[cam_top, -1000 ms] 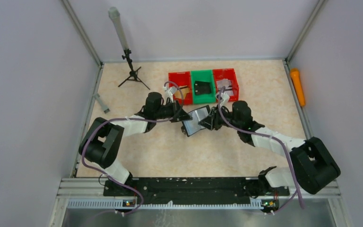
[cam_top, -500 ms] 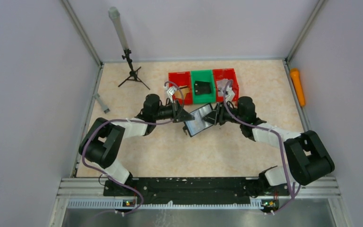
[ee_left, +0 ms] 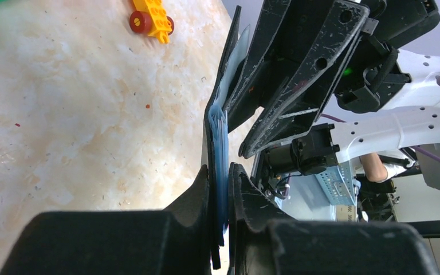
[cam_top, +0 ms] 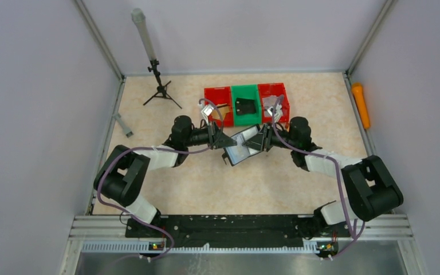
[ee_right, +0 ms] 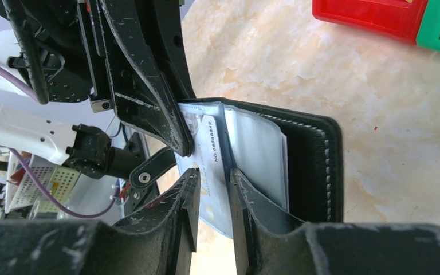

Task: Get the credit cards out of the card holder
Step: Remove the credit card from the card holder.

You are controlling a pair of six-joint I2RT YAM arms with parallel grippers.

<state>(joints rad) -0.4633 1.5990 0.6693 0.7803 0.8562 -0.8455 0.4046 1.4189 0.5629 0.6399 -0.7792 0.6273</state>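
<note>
Black leather with a pale grey-blue lining, the card holder point(ee_right: 315, 157) hangs open between the two claws, over the marbled table point(cam_top: 275, 177) and just in front of the green bin point(cam_top: 236, 117). Whether its lower edge touches the table cannot be told.

Since a second ago the right arm point(cam_top: 326, 163) has drawn its wrist back toward the bins. The holder has stayed in much the same place over the table. The left arm point(cam_top: 160, 153) has hardly altered.

The left gripper point(ee_left: 220, 183) has its fingers pressed almost together on the holder's edge, clamping cover and pockets alike. The right gripper point(ee_right: 213, 195) is closed to a narrow slot around a pale credit card point(ee_right: 209, 152) bearing a printed number. The card stands partly out of its pocket. The holder's stitched cover lies just beside the right claw's fingertips, and the left claw's fingertips sit close by on the card's far side.
</note>
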